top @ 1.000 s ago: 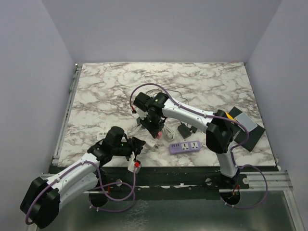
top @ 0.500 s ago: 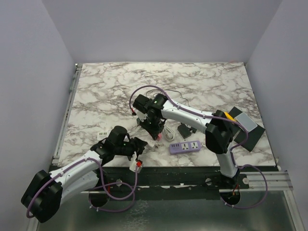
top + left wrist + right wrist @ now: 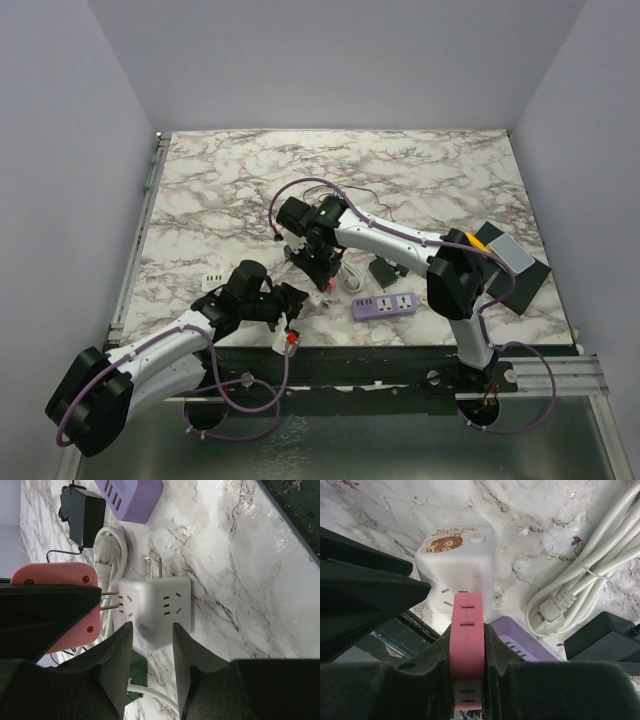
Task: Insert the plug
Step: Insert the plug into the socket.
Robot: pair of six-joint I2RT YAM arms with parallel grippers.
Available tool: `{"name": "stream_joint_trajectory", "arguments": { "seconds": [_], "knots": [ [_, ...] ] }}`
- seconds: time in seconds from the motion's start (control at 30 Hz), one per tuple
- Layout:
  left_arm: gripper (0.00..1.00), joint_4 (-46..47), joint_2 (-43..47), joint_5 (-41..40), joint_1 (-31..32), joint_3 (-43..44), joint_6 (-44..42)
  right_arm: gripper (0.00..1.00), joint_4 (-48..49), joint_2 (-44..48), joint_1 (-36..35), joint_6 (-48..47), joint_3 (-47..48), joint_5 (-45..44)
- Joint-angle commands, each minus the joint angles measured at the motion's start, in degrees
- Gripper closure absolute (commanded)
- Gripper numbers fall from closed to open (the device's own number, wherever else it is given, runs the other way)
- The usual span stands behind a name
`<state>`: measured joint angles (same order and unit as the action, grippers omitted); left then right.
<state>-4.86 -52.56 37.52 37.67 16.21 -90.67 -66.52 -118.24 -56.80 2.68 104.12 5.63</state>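
A white cube socket with a tiger sticker lies near the table's front edge. My right gripper is shut on a pink plug. The plug's brass prongs point at the cube's side face and their tips reach it, with bare metal still showing. My left gripper is open, its fingers flanking the cube's near end. In the top view the right gripper is just behind the cube and the left gripper just left of it.
A purple power strip lies right of the cube. Behind it are a coiled white cable and a black adapter. A small white block sits at the left. Grey and black boxes stand at the right edge.
My left gripper has barely moved and is still beside the cube. My right gripper with the pink plug has shifted slightly towards the cube.
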Motion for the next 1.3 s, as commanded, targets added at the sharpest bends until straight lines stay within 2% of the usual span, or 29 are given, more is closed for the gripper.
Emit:
{"name": "stream_joint_trajectory", "arguments": {
  "seconds": [0.0, 0.73, 1.27],
  "knots": [
    [0.63, 0.96, -1.47, -0.84, 0.52, 1.20, -0.07, 0.99, -0.09, -0.85, -1.03, -0.74, 0.28, 1.05],
    [0.80, 0.57, -2.99, -3.44, 2.62, 1.20, 1.38, 0.99, 0.07, -1.52, -1.12, -0.92, 1.22, 1.40],
    [0.82, -0.24, -1.68, -3.88, 3.19, 0.58, 1.35, 0.99, -0.10, -1.03, -1.12, -0.66, 2.16, -2.56]
  ]
}}
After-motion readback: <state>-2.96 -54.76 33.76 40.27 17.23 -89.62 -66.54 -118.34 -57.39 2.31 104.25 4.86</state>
